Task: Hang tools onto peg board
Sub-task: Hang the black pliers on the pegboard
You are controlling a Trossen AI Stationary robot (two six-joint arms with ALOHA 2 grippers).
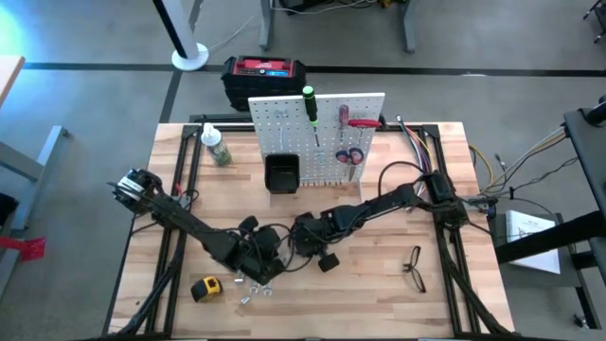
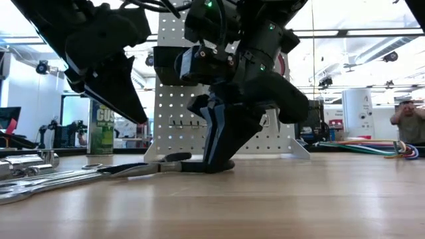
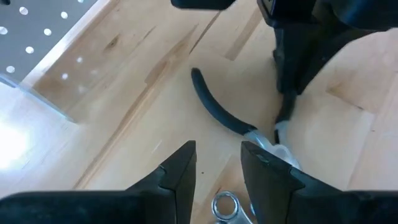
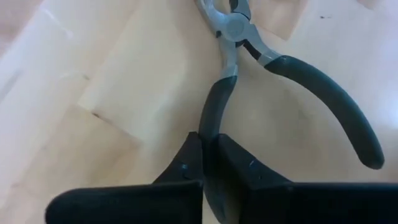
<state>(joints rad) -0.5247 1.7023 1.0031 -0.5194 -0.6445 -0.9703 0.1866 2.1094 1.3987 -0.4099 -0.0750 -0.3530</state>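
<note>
Step in hand: grasping black-handled pliers [image 4: 249,43] that lie flat on the bench [image 1: 379,303], ahead of lifting them toward the peg board [image 1: 284,118].
Right gripper [image 4: 205,168]: down at the bench near its middle, jaws pinched tight on one handle of the pliers; the other handle splays free to the side.
Left gripper [image 3: 217,168]: low over the bench just beside the right one, jaws narrowly apart and holding nothing; one pliers handle lies just ahead of it, and a wrench ring [image 3: 224,204] shows beneath its jaws.
Pliers position: flat on the wood, head pointing away from the right wrist, not yet raised as far as the low view shows.
Peg board: upright at the far side of the bench, with a black bin [image 1: 281,173] on its front; a green-handled screwdriver [image 1: 310,102], a red-handled tool [image 1: 346,118] and red-handled scissors [image 1: 348,154] already hang on it.
Still on the bench: yellow tape measure [image 1: 206,288], silver wrenches [image 2: 40,180], black-framed glasses [image 1: 414,267].
Next move calls for: a straight lift, my guess, keeping the single-handle pinch from slipping or letting the pliers swing, then lining the open handles over a free peg.
Risk: held by one handle, the tool may pivot in the jaws.
</note>
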